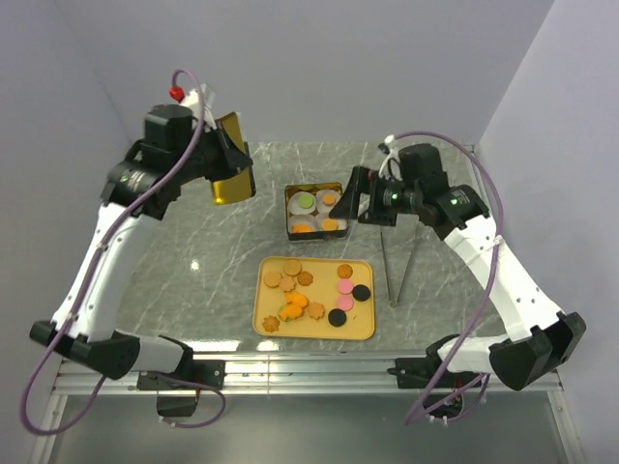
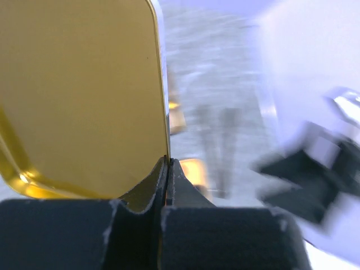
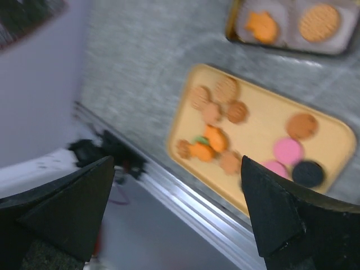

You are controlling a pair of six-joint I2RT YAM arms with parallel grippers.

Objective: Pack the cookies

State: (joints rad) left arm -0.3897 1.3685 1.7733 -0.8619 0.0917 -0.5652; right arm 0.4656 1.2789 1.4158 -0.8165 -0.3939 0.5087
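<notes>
Evidently clamped the left gripper (image 2: pixel 167 163) shut on the edge of the gold lid (image 2: pixel 79 95) and held it raised, well apart from the open tin (image 1: pixel 287 208), presumably to leave the box free for filling. Hung the right gripper (image 3: pixel 175 163) above the tin's right edge with jaws spread wide and empty, likely ready for a pick. Saw most cookies (image 1: pixel 309 290) loose on the yellow tray, just before the tin, with a few seated in white paper cups (image 1: pixel 305 202) inside it. Noted tongs (image 1: pixel 401 266) lying on the table (image 1: pixel 193 242) to the right, in neither grip.
</notes>
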